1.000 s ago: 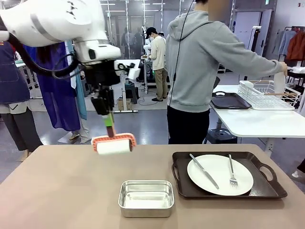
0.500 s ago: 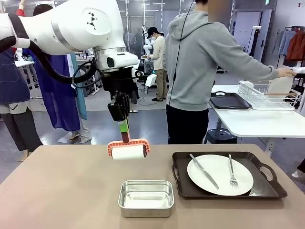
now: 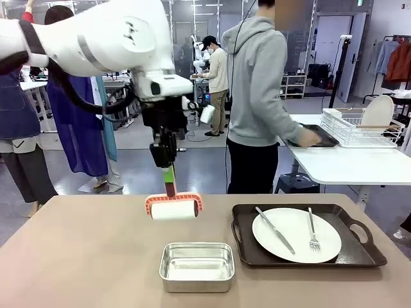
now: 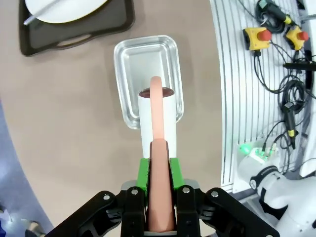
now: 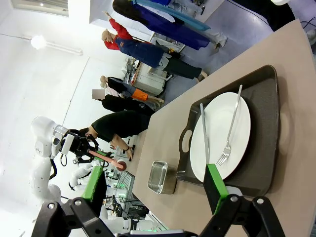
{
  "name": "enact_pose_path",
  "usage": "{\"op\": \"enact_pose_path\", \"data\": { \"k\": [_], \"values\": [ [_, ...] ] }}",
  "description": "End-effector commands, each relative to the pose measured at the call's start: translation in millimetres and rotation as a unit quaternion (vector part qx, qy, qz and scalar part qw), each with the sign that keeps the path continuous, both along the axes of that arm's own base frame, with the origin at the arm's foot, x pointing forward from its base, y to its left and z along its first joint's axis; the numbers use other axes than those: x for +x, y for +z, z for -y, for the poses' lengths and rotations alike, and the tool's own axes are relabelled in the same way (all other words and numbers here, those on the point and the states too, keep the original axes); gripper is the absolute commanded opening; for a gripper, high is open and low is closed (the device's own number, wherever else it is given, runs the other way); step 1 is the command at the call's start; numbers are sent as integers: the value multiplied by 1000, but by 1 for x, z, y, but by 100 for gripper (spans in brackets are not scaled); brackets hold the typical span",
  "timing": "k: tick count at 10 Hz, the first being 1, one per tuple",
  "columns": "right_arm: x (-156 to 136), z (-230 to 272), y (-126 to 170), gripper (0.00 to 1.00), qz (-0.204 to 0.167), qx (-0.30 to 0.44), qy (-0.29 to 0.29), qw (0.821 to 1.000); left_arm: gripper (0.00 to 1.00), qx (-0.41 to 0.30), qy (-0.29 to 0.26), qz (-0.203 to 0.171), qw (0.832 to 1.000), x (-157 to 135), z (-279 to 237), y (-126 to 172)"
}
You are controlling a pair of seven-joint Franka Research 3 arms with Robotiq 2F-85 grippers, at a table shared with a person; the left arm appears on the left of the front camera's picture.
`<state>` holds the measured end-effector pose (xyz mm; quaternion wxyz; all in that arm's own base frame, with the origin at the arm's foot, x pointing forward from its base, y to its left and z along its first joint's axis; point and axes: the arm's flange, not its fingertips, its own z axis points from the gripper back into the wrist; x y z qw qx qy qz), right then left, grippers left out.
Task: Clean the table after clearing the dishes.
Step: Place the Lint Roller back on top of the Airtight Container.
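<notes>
The left arm (image 3: 96, 38) is a fat, glossy white shell with a grey ring (image 3: 83, 46) round one joint and a small black emblem (image 3: 133, 27) on its rounded cap. A thick black cable (image 3: 77, 99) runs along underneath. The left gripper (image 4: 159, 167) is matte black, with bright green pads (image 4: 143, 172) and silver screws (image 4: 186, 189) at the knuckles. The right gripper (image 5: 154, 180) is built the same. The person (image 3: 257, 96) across the table wears a grey hoodie and black trousers.

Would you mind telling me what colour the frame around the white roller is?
Salmon orange; the roller frame shows best in the front view.
</notes>
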<state>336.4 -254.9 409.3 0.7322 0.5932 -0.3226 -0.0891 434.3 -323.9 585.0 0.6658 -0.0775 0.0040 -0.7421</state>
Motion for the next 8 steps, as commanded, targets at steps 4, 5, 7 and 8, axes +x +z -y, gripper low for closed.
{"op": "enact_pose_path", "data": {
  "k": [4, 5, 7, 8],
  "values": [
    [-1, -1, 4, 100, 0, 2, -2, 1000, 21, 51, 26, -97, 994, 26, 57, -56],
    [-1, -1, 4, 100, 0, 2, -2, 1000, 21, 66, 33, -99, 992, 35, 63, -70],
    [-1, -1, 4, 100, 0, 2, -2, 1000, 21, 41, 12, -90, 995, 51, 74, -91],
    [-1, -1, 4, 100, 0, 2, -2, 1000, 21, 73, 20, -95, 993, 60, 80, -107]
  ]
}}
